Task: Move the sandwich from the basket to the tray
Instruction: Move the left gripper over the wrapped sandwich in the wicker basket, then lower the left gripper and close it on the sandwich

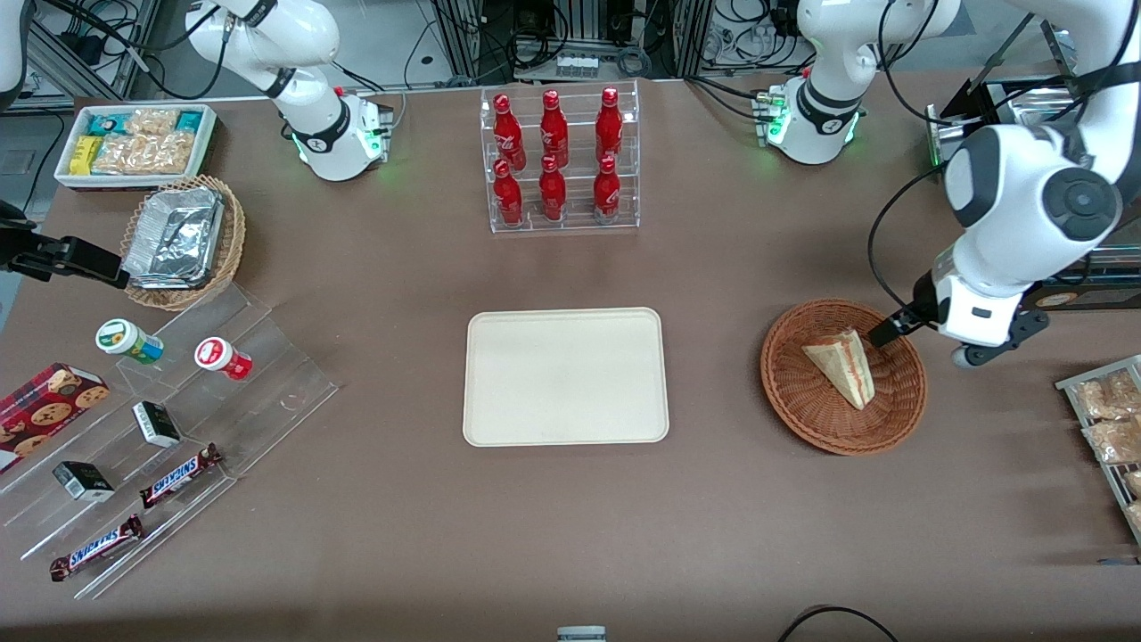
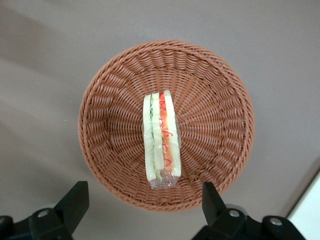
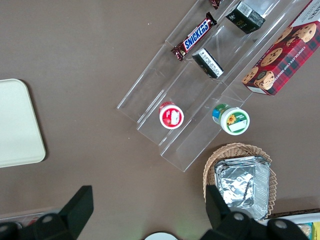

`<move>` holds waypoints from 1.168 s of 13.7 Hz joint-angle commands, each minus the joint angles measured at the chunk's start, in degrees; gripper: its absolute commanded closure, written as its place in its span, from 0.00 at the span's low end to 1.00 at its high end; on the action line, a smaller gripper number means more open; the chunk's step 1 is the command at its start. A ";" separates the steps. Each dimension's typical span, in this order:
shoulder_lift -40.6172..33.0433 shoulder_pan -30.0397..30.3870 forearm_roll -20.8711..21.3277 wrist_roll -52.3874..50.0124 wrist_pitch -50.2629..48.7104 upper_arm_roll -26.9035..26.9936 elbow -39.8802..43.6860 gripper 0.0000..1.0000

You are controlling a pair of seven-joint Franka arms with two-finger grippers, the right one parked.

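So the sandwich [image 1: 842, 366] is sitting in the basket [image 1: 802, 392], lying on its side with the narrow tip pointing toward the front camera. From the front you mostly get the pale bread face and a thin strip of red along one edge. The left wrist view is way better for that: it looks straight down at the cut edge of the sandwich [image 2: 161, 140], green and red filling layers, with clear wrap bunched at one end. The end effector [image 2: 142, 200] hangs above the basket [image 2: 215, 120] rim, released, fingers [image 2: 75, 200] spread wide, touching nothing. The tray [image 1: 565, 375] sits bare on the counter [image 1: 570, 526], well apart from the basket toward the parked arm's end.
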 commanded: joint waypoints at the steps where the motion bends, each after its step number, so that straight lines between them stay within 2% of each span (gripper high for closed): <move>1: -0.16 -0.29 0.73 -2.91 4.61 -0.25 -3.64 0.00; 8: 4.32 -3.02 0.73 -5.64 9.54 -0.25 -4.61 0.00; 16: 11.97 -2.85 0.73 -5.64 17.80 -0.08 -4.87 0.00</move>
